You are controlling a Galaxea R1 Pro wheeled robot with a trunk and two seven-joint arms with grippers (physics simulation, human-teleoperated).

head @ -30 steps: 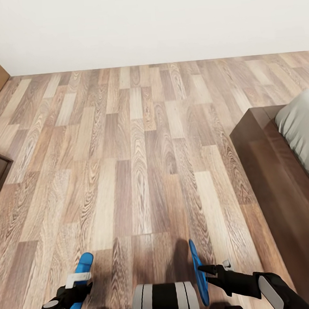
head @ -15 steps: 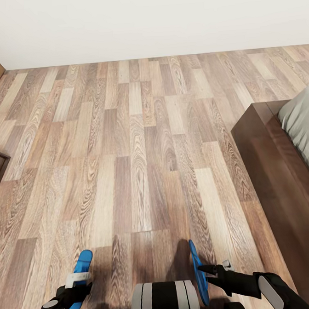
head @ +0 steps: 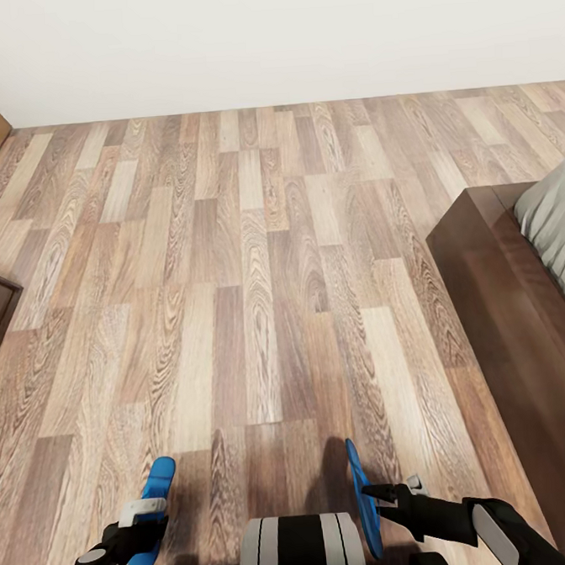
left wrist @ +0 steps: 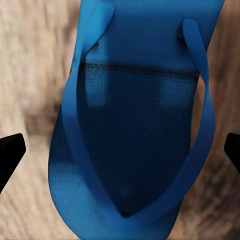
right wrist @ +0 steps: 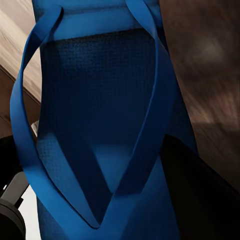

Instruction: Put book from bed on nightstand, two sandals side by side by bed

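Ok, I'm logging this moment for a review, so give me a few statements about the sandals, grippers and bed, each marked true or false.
1. Each gripper holds a blue sandal. False: the left gripper is open over the left sandal and the right gripper holds the right sandal.
2. Both sandals already lie on the floor beside the bed. False: the right one is held up in the right gripper.
3. The bed is at the right of the head view. True.
4. The right sandal is held flat, sole down. False: in the head view it is turned on edge.
5. The book lies on the wood floor ahead. False: the floor ahead is bare planks.
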